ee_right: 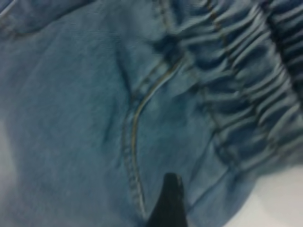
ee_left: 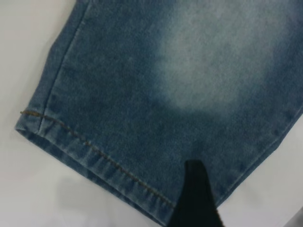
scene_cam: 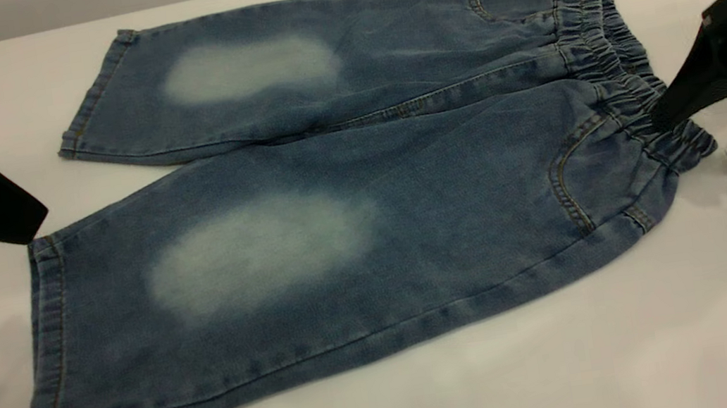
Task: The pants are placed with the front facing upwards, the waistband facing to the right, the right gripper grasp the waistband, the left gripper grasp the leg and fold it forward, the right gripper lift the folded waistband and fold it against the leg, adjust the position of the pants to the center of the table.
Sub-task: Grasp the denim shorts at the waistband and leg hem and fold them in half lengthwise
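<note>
We see the pants (scene_cam: 335,201) flat on the table (scene_cam: 638,336), waistband (scene_cam: 630,74) rightward. The right gripper (scene_cam: 695,136) straddles that band with fingers apart — one above, one on the tabletop. Whether the left gripper (scene_cam: 17,217) by the hem is apart, we cannot tell.

No text, label, brand or number can be read in any view. The pants (scene_cam: 350,213) show only tan stitching, no lettering.

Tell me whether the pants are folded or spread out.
Spread out: the pants lie flat on the table, both legs side by side, waistband unfolded at right.
</note>
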Controlling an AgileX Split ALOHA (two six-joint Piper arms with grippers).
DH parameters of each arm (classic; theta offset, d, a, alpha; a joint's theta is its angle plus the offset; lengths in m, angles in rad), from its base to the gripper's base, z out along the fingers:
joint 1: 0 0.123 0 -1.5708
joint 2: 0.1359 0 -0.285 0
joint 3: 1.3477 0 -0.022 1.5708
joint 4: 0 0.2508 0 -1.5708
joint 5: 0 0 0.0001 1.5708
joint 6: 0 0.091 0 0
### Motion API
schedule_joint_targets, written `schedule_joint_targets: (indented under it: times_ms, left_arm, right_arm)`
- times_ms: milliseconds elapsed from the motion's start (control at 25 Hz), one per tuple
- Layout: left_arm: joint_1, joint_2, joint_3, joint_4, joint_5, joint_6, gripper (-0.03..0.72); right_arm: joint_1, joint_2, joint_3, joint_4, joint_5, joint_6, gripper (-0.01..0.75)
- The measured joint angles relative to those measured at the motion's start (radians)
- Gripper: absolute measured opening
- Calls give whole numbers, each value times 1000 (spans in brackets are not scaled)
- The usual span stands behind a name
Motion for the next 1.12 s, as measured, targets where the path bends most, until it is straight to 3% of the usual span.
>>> schedule_joint_targets:
  times_ms: [520,800,1120]
  left_arm:
    - [0,-1,0,4,0,0,494]
    - [0,-1,0,4,1,0,494]
    - [0,-1,0,4,1,-1,494]
  right_arm:
    - [0,120,-59,20,63,-6,576]
    - [1,124,-58,75,63,-83,549]
    - [1,129,-58,120,138,-168,542]
